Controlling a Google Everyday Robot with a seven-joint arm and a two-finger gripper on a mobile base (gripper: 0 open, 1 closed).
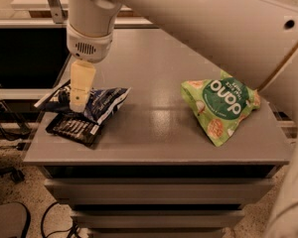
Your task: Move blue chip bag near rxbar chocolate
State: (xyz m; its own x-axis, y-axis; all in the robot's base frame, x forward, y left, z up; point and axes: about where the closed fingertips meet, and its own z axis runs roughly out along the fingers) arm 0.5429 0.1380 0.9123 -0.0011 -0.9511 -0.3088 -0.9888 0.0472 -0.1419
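The robot's white arm sweeps across the top of the frame from the right edge to the upper left. Below it a grey table fills the middle, with drawer fronts under its top. A light-green bag lies at centre right, well apart from the rest. At centre left the blue chip bag lies on the tabletop, its lower edge overlapping the rxbar chocolate, which sits just below it near the table's front left corner. The gripper hangs at a slight tilt from the arm's round wrist, its cream tip against the bag's left part. Whether it grasps the bag or has let go cannot be told.
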